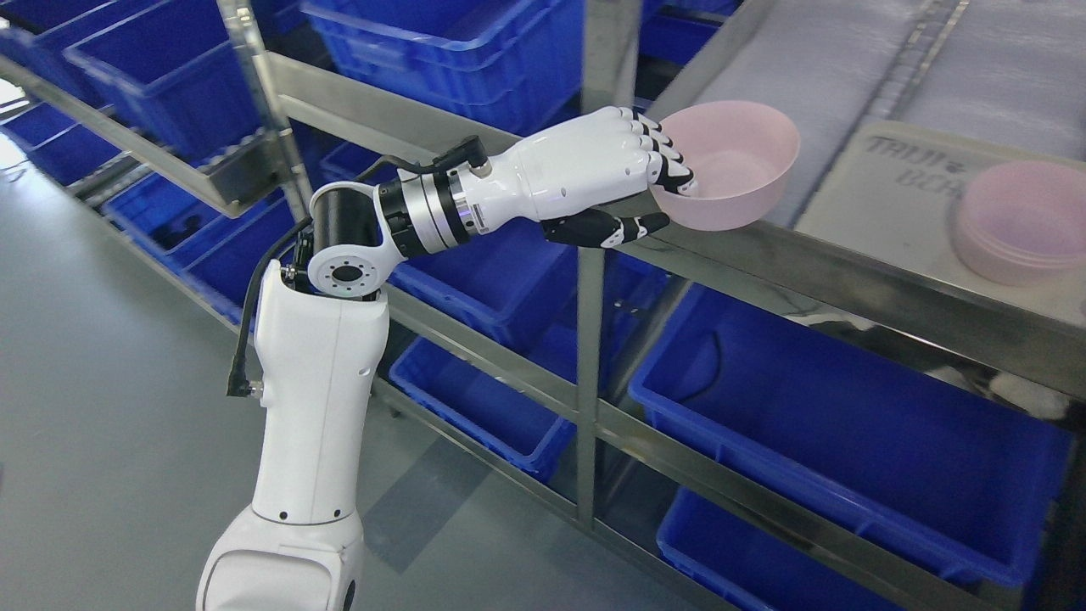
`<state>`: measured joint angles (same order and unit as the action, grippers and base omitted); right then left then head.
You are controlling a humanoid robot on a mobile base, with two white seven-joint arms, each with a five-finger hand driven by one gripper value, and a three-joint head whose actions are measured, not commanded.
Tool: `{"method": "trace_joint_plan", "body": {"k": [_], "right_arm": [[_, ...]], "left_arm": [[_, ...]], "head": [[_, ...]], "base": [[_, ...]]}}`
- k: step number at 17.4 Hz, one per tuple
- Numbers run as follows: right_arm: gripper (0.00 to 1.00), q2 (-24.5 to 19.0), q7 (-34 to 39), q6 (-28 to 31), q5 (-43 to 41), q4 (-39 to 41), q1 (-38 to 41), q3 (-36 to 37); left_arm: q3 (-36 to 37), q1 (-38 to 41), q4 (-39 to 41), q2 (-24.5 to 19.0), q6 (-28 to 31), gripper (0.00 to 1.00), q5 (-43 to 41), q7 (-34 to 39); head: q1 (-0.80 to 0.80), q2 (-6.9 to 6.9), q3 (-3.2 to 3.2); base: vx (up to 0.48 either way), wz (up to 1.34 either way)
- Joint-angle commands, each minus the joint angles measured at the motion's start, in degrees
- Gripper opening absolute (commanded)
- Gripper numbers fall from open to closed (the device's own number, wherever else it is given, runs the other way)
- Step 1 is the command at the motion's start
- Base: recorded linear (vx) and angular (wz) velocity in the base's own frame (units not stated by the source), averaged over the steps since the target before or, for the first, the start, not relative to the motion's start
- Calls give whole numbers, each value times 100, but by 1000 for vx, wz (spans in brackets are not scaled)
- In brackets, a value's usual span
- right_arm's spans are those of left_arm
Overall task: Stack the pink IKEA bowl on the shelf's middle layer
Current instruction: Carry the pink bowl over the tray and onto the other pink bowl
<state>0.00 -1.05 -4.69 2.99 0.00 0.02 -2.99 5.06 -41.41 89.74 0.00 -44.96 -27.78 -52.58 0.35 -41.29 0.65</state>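
Head camera looks down, near the shelf [848, 271].

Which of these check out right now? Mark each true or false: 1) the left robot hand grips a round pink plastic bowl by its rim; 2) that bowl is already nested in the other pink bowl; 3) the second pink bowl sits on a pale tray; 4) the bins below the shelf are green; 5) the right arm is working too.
1) True: the left robot hand pinches the rim of the round pink plastic bowl, fingers inside, thumb underneath.
2) False: it is at the steel shelf edge, apart from the second pink bowl.
3) True: it rests on the pale rectangular tray.
4) False: the plastic bins are blue.
5) False: no right arm is in view.
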Motion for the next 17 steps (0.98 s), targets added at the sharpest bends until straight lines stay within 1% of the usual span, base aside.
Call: {"method": "trace_joint_plan", "body": {"k": [1, 4, 6, 8, 10, 12, 14, 15, 17], "right_arm": [[100, 100, -1, 3, 0, 100, 25, 0], [100, 100, -1, 3, 0, 100, 25, 0], [100, 100, -1, 3, 0, 100, 25, 0], [100, 100, -1, 3, 0, 100, 25, 0], [100, 100, -1, 3, 0, 100, 25, 0], [100, 100, -1, 3, 0, 100, 25, 0], [100, 100, -1, 3, 0, 100, 25, 0], [100, 100, -1, 3, 0, 100, 16, 0], [100, 100, -1, 3, 0, 100, 16, 0]], "left_arm": [[-312, -902, -429, -100, -4, 4, -112, -138], [-462, -1167, -948, -100, -4, 4, -614, -437], [-488, -1080, -984, -100, -4, 4, -1069, -542], [-506, -1053, -1019, -122, -4, 4, -1221, -631], [-480, -1071, -1064, -272, -4, 4, -1405, -657], [-445, -1079, -1168, -316, -4, 4, -1476, -780], [-349, -1114, -1361, -229, -4, 4, -1529, -780], [-157, -1202, -1536, -100, -4, 4, -1564, -763], [134, -1474, -1845, -100, -4, 4, -1590, -719]], "head": [[0, 0, 0], [0, 0, 0], [0, 0, 0], [0, 0, 0], [0, 0, 0], [0, 2, 0], [0, 2, 0], [0, 2, 0], [0, 2, 0]], "base": [[10, -1113], [14, -1079], [18, -909], [28, -752], [28, -528], [31, -313], [22, -144], [11, -7], [0, 0]]}}
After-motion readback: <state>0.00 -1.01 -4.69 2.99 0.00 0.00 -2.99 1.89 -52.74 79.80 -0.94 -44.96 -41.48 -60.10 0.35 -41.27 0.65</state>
